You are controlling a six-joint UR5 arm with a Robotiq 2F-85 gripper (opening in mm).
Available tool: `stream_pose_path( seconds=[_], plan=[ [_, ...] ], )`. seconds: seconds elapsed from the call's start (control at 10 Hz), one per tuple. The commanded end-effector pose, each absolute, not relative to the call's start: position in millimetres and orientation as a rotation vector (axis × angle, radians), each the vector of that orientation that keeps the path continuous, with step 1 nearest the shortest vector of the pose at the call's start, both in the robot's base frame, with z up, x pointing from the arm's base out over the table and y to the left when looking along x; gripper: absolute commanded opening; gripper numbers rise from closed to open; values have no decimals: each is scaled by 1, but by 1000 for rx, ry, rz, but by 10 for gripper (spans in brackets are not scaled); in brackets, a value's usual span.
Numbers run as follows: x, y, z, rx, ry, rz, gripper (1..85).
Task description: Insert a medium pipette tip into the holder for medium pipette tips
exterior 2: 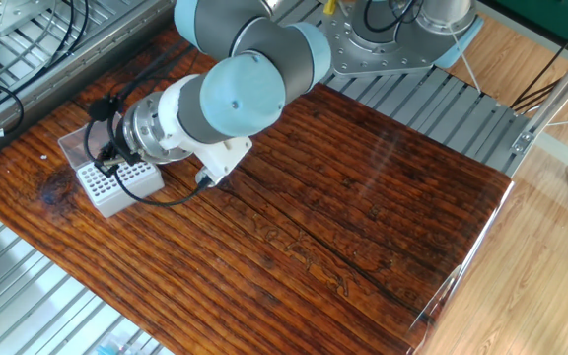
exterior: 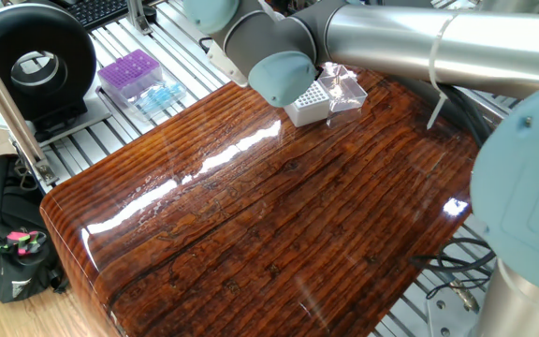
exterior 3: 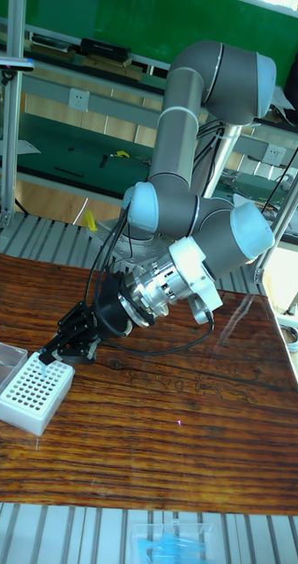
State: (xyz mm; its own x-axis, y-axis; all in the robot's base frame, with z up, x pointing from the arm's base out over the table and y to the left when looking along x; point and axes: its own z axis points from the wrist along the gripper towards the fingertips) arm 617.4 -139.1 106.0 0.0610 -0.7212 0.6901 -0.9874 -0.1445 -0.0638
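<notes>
The holder for medium pipette tips (exterior 3: 34,393) is a white block with a grid of holes, standing at the left of the wooden table (exterior 3: 167,441). It also shows in both fixed views (exterior 2: 116,186) (exterior: 310,103), with its clear lid (exterior 2: 75,148) lying open beside it. My gripper (exterior 3: 48,359) hangs just above the holder's right edge, its black fingers drawn together. A faint, slender medium pipette tip (exterior 3: 45,371) points down from them toward the holes. In one fixed view the wrist hides the gripper.
A purple tip box (exterior: 129,73) and a heap of light-blue tips (exterior: 160,95) lie on the aluminium rails beyond the table's corner. A black round device (exterior: 36,61) and a black bag (exterior: 7,234) sit beside them. A cable (exterior 2: 156,197) loops from the wrist.
</notes>
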Motion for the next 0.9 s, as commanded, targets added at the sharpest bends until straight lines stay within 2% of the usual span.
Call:
stream_pose_path(
  seconds=[0.0,0.8],
  plan=[
    [619,-139,104,1931,-1688,805,10],
    [616,-139,123,1893,-1588,842,10]
  ],
)
